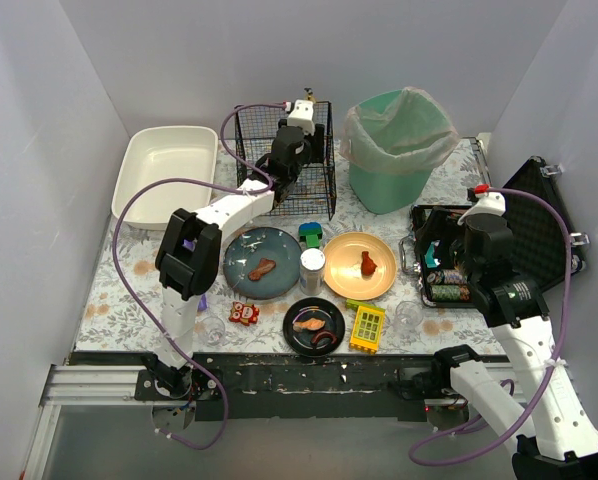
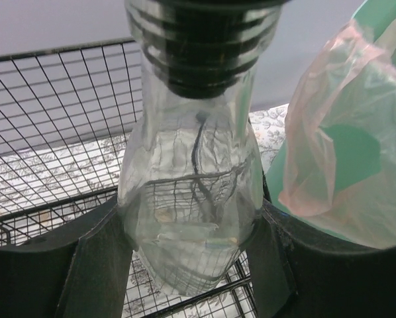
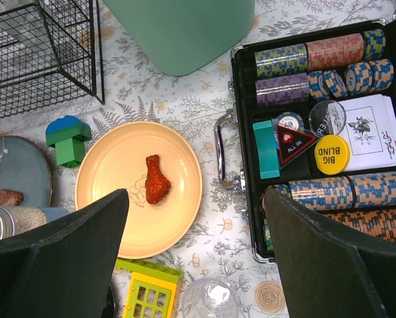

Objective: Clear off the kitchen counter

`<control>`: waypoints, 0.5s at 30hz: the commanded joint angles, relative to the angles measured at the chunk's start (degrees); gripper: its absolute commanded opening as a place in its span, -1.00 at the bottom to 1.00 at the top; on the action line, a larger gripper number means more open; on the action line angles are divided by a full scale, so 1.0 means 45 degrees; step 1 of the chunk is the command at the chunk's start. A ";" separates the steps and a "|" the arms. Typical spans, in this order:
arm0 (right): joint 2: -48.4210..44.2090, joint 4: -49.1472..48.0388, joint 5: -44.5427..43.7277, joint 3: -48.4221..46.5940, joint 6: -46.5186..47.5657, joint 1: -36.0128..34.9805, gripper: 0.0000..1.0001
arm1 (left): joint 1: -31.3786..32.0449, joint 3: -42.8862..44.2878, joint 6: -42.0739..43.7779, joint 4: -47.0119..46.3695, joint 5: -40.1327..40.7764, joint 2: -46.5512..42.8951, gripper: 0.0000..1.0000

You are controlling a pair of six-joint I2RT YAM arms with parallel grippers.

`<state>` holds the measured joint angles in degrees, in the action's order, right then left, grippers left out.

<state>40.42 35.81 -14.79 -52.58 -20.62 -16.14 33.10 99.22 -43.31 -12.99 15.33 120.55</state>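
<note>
The kitchen counter (image 1: 139, 300) is a leaf-print cloth top crowded with dishes and toys. My left gripper (image 1: 291, 150) reaches to the black wire basket (image 1: 279, 190) at the back. In the left wrist view it (image 2: 188, 258) is shut on a clear glass bottle (image 2: 191, 199) with a dark screw cap, with the basket's mesh (image 2: 52, 132) behind and below. My right gripper (image 1: 434, 255) hovers open and empty by the poker chip case (image 1: 459, 265). In the right wrist view it (image 3: 198, 258) spans the gap between the yellow plate (image 3: 112, 199) and the case (image 3: 330, 132).
White tub (image 1: 164, 170) back left, green bagged bin (image 1: 399, 150) back right. Blue plate (image 1: 262, 262), jar (image 1: 312, 268), green block (image 1: 311, 234), black plate (image 1: 314, 325), yellow-green brick (image 1: 367, 327), red toy (image 1: 244, 313), clear glasses (image 1: 409, 314). A drumstick (image 3: 156, 179) lies on the yellow plate.
</note>
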 commanded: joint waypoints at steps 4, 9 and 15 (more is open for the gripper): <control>-0.0174 -0.0576 0.0043 0.0141 0.0188 0.0032 0.82 | -0.0071 -0.0447 -0.0161 -0.1331 -0.0224 -0.0500 -0.85; -0.0194 -0.0536 0.0024 0.0141 0.0188 0.0032 0.82 | -0.0071 -0.0681 -0.0200 -0.1195 -0.0379 -0.0325 -0.43; -0.0213 -0.0478 0.0005 0.0082 0.0247 0.0032 0.82 | -0.0071 -0.0760 -0.0336 -0.0941 -0.0575 -0.0305 0.34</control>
<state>40.27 35.83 -14.81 -52.58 -20.58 -16.14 32.73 95.18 -44.05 -13.30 14.06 121.01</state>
